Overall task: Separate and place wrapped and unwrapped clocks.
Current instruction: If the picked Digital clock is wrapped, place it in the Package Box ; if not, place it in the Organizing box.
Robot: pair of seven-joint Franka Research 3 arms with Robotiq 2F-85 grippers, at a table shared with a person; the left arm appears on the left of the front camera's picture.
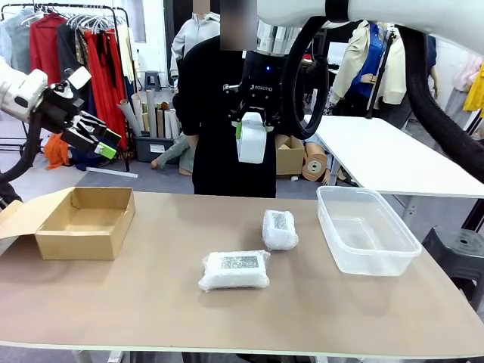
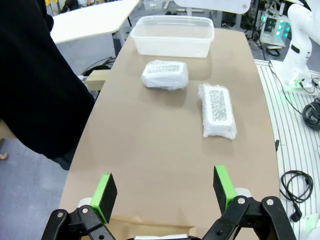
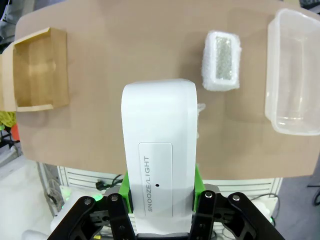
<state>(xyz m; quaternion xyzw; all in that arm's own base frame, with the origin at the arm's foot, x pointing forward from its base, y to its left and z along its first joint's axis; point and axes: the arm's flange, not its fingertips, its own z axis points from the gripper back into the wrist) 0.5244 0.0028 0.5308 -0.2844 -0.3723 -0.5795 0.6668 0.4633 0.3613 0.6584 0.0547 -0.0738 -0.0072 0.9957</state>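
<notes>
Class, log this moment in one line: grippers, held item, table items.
left gripper: open | right gripper: shut on bare clock, aloft | long bundle, small bundle: on table between cardboard box and plastic tub

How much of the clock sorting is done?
Nothing is put away yet: no clock sits in the cardboard box or the clear tub. In hand: the right gripper is shut on the bare clock, up above the table. Left to do: the long bundle and small bundle lie on the table, and the left gripper is open, holding nothing.
</notes>
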